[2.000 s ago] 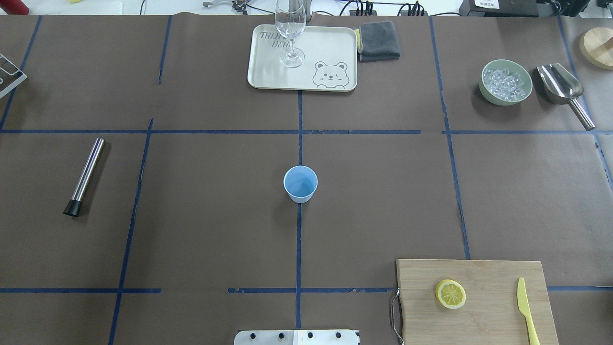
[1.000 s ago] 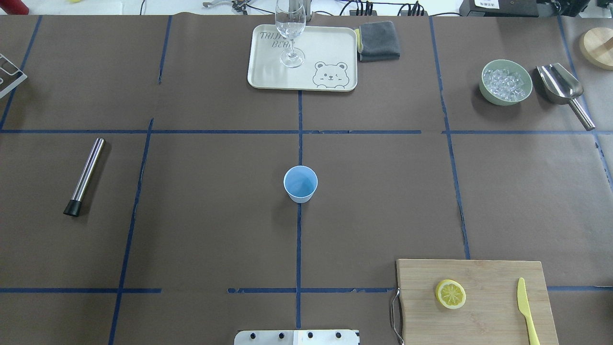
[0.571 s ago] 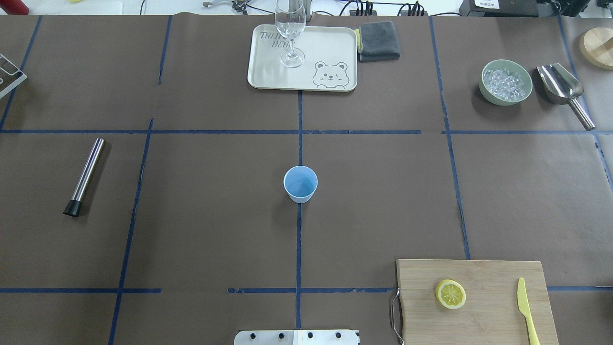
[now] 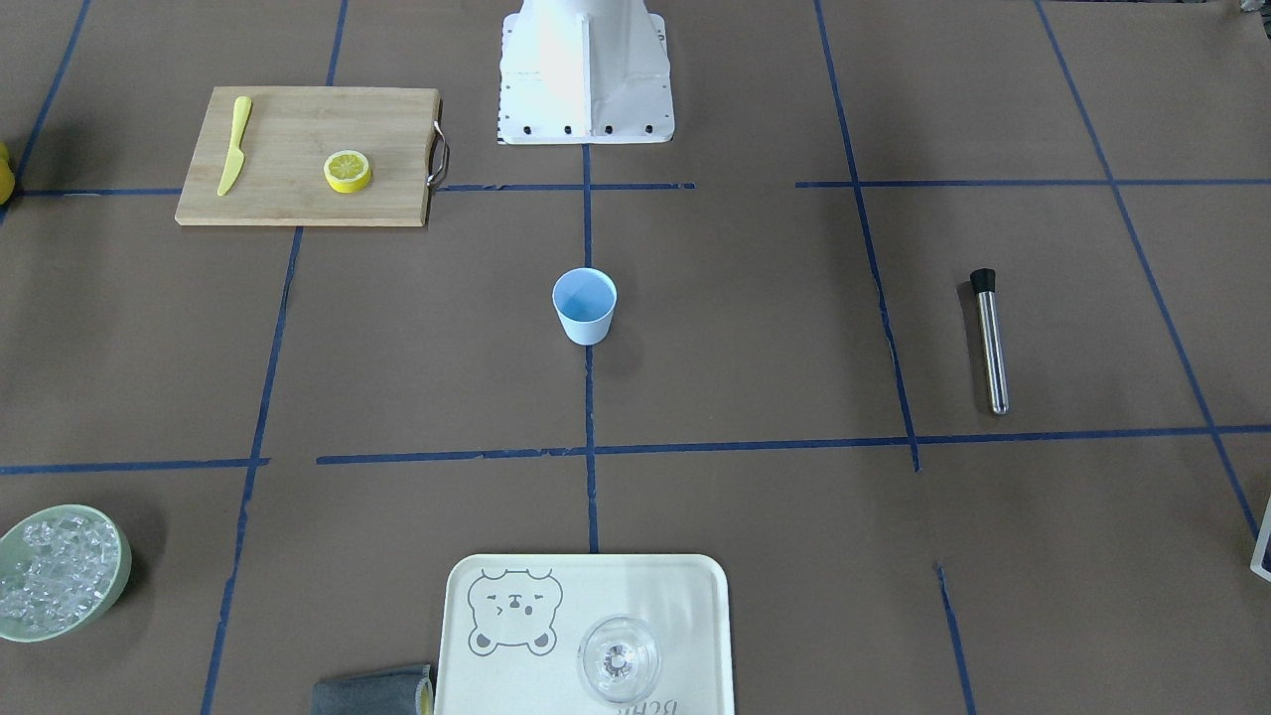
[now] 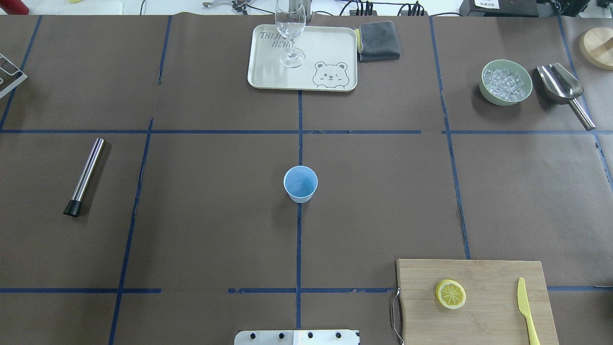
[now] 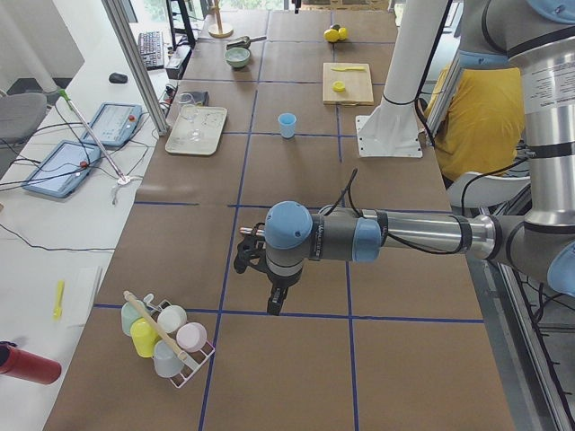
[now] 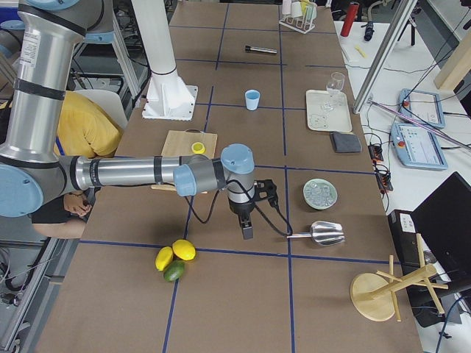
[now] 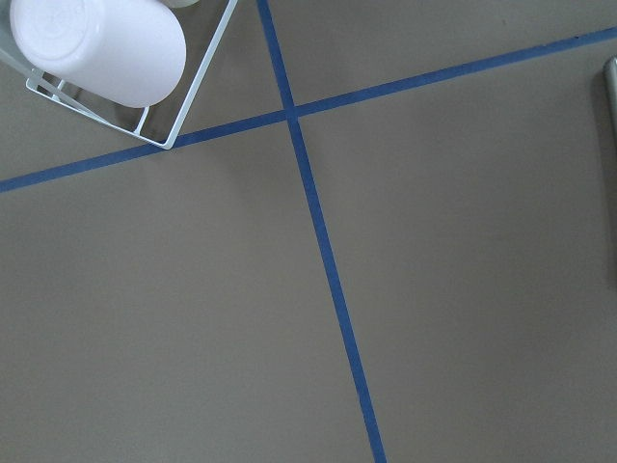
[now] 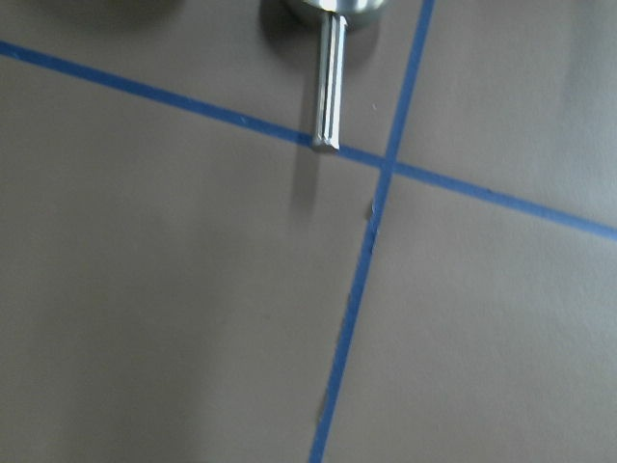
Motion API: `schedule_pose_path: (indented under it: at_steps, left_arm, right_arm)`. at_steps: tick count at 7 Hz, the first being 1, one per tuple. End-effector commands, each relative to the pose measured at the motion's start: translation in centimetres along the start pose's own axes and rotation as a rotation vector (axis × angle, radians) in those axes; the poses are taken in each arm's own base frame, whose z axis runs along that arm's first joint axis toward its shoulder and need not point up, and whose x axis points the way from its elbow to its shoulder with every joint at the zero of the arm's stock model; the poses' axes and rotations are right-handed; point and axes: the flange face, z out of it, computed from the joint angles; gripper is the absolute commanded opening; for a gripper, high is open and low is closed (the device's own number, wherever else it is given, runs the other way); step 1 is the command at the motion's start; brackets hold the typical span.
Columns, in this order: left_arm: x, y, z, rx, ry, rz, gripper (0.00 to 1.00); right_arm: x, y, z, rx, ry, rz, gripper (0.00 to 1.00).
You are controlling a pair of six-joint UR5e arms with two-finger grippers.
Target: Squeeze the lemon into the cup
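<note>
The lemon [image 5: 450, 293] is a thick round slice lying flat on a wooden cutting board [image 5: 483, 321] at the near right of the table; it also shows in the front-facing view [image 4: 348, 171]. The light-blue cup [image 5: 300, 183] stands upright at the table's centre on a blue tape line, also in the front-facing view [image 4: 585, 306]. The left gripper [image 6: 277, 301] shows only in the exterior left view, well above the table's far left end, far from both. The right gripper [image 7: 248, 229] shows clearly only in the exterior right view, beside the scoop. Both grippers are open.
A yellow plastic knife [image 5: 526, 306] lies on the board right of the lemon. A green bowl of ice [image 5: 506, 82] and a metal scoop [image 5: 562, 88] sit far right. A tray [image 5: 330, 48] with a glass [image 5: 290, 33] stands at the back. A metal muddler [image 5: 85, 176] lies left.
</note>
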Motion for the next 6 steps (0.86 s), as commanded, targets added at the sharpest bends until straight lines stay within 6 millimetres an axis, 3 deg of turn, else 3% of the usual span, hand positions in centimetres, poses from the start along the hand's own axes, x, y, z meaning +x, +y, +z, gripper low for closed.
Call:
schedule_pose_path:
  at_steps: [1, 2, 3, 5, 6]
  left_arm:
    - [0.1, -0.2, -0.1, 0.004, -0.001, 0.004, 1.0]
    - [0.1, -0.2, -0.2, 0.005, -0.001, 0.006, 1.0]
    - [0.2, -0.3, -0.2, 0.006, -0.001, 0.008, 1.0]
    - [0.2, -0.3, -0.3, 0.007, -0.002, 0.009, 1.0]
    - [0.2, -0.2, -0.2, 0.005, -0.001, 0.007, 1.0]
  right_arm:
    - [-5.3, -5.5, -2.8, 0.083, -0.061, -0.008, 1.0]
    - [-9.9, -6.4, -3.1, 0.073, -0.138, 0.039, 1.0]
    - [-12.2, -7.2, -4.0, 0.087, -0.176, 0.0, 1.0]
    - [-20.8, -6.9, -4.9, 0.115, -0.212, -0.11, 1.0]
    - [-25.0, -6.6, -3.8, 0.093, -0.225, -0.137, 1.0]
